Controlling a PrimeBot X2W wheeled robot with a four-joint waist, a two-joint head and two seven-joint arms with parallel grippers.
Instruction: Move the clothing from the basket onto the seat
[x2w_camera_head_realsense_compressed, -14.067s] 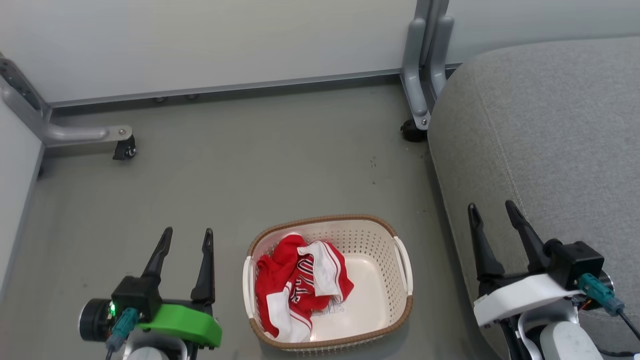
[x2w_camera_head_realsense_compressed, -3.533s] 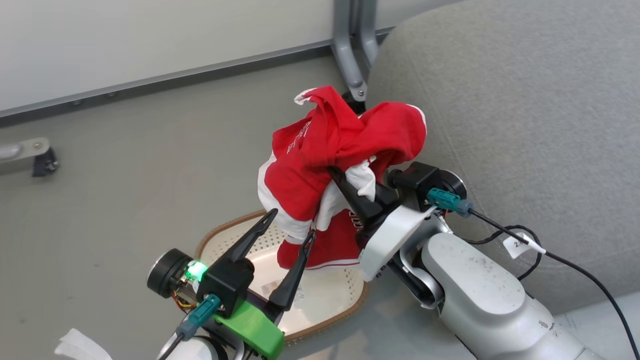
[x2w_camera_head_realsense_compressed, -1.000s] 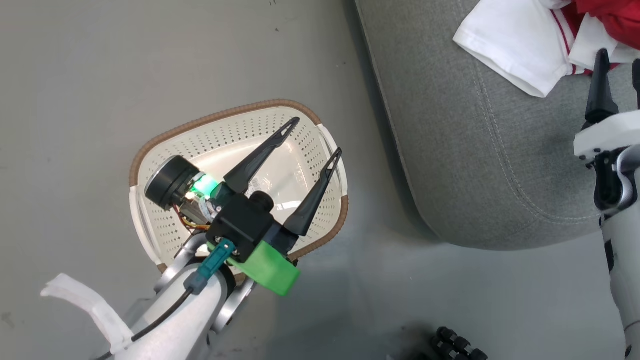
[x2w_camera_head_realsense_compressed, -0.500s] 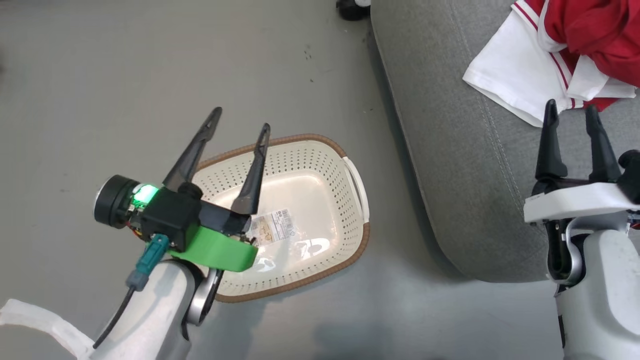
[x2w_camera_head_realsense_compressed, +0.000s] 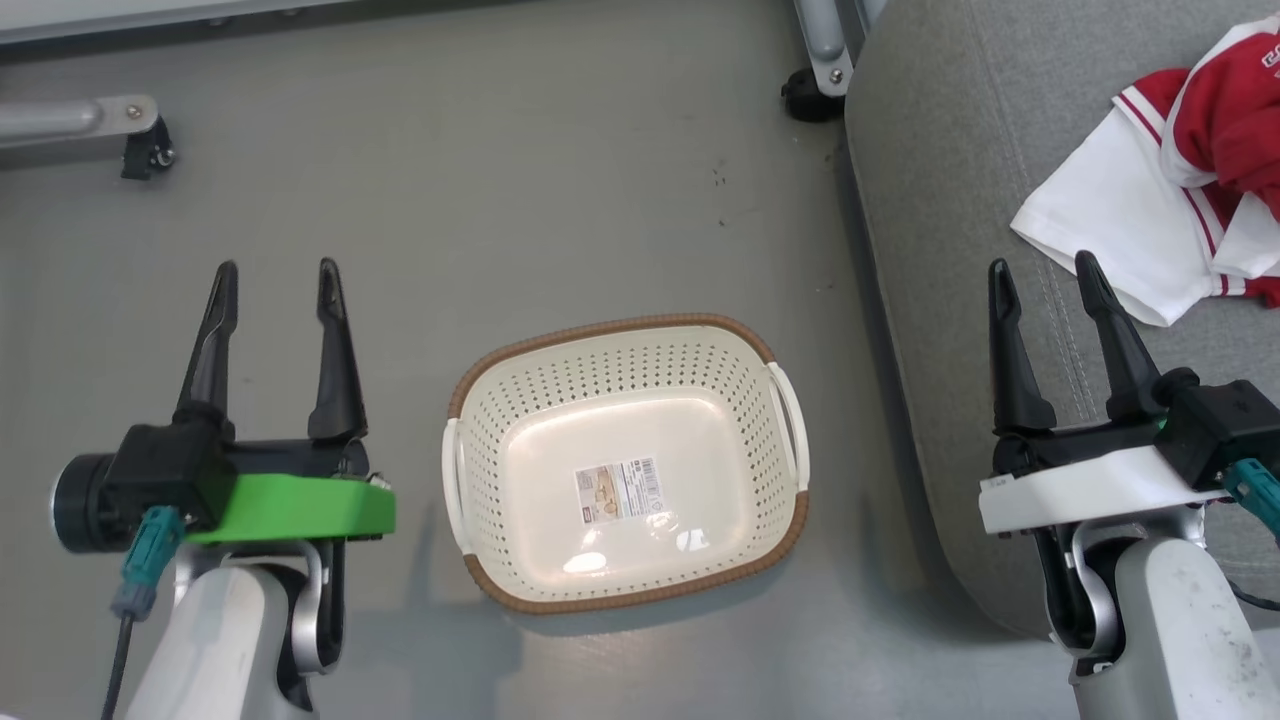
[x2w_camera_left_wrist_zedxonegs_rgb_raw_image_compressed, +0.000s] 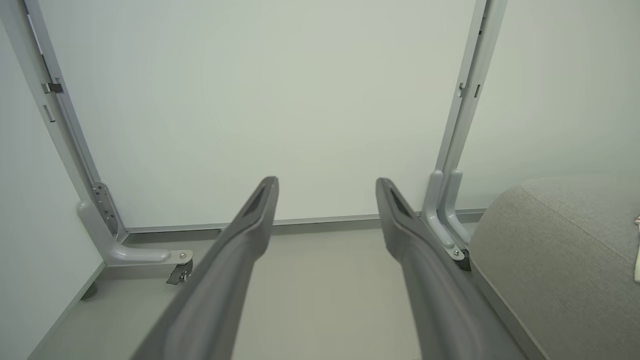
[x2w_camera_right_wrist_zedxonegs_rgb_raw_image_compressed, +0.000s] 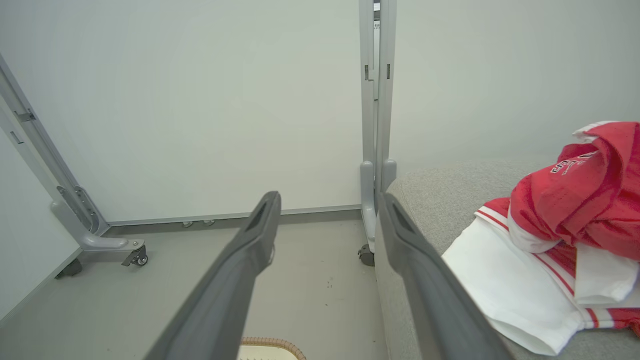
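The red and white clothing (x2w_camera_head_realsense_compressed: 1190, 190) lies crumpled on the grey seat (x2w_camera_head_realsense_compressed: 960, 230) at the right; the right wrist view has the clothing (x2w_camera_right_wrist_zedxonegs_rgb_raw_image_compressed: 565, 240) on the seat (x2w_camera_right_wrist_zedxonegs_rgb_raw_image_compressed: 440, 200) too. The cream basket (x2w_camera_head_realsense_compressed: 470, 470) with its brown rim stands on the floor, holding just a label. My left gripper (x2w_camera_head_realsense_compressed: 272, 275) is open to the left of the basket, above the floor. My right gripper (x2w_camera_head_realsense_compressed: 1040, 270) is open over the seat's near edge, just short of the white sleeve. In the left wrist view my left gripper (x2w_camera_left_wrist_zedxonegs_rgb_raw_image_compressed: 326, 182) has nothing between its fingers, and so has my right gripper (x2w_camera_right_wrist_zedxonegs_rgb_raw_image_compressed: 329, 197) in its own view.
Grey metal partition legs on castors stand at the back left (x2w_camera_head_realsense_compressed: 100, 125) and beside the seat's corner (x2w_camera_head_realsense_compressed: 815, 60). White wall panels (x2w_camera_left_wrist_zedxonegs_rgb_raw_image_compressed: 275, 100) close off the far side. The grey floor (x2w_camera_head_realsense_compressed: 550, 200) stretches around the basket.
The clothing went from the basket up in my right gripper onto the seat and was let go. Both arms have drawn back to either side of the basket; the camera has swung.
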